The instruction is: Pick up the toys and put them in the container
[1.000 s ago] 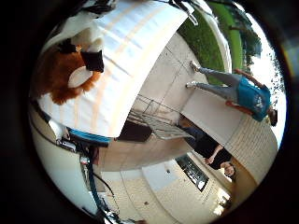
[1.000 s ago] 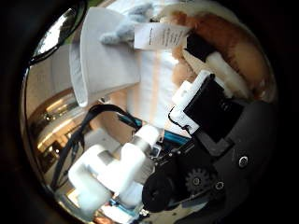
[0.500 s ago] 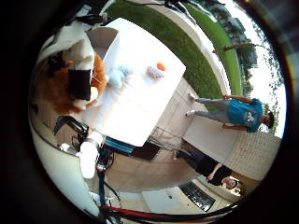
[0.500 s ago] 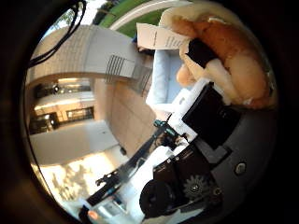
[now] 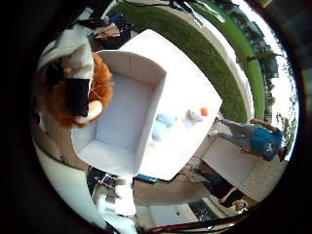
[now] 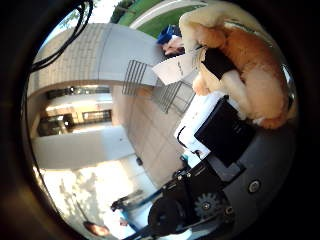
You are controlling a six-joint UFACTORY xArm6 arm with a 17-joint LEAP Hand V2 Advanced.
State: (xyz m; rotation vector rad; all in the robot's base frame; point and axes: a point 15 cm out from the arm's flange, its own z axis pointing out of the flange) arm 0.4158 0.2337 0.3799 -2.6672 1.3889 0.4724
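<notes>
My hand point(image 6: 225, 125) is shut on an orange-brown plush toy point(image 6: 250, 70) with cream parts; its fingers curl round it and a white paper tag point(image 6: 178, 68) hangs from it. The little finger side view shows the same plush point(image 5: 58, 102) held high beside a white rectangular container point(image 5: 136, 60), which stands open on a white table point(image 5: 210, 146). A small pale blue toy point(image 5: 159, 127) and a small orange and white toy point(image 5: 200, 114) lie on the table just outside the container's wall.
The table stands on pale paving with green grass point(image 5: 205, 44) beyond it. A dark frame and white parts point(image 5: 117, 190) show under the table's near edge. A pale building wall point(image 6: 90, 70) and railings point(image 6: 140, 75) fill the thumb side view.
The camera has swung with the hand: the container, at the edge half a second ago, now lies in full view beside the held plush. The plush stays in the fingers.
</notes>
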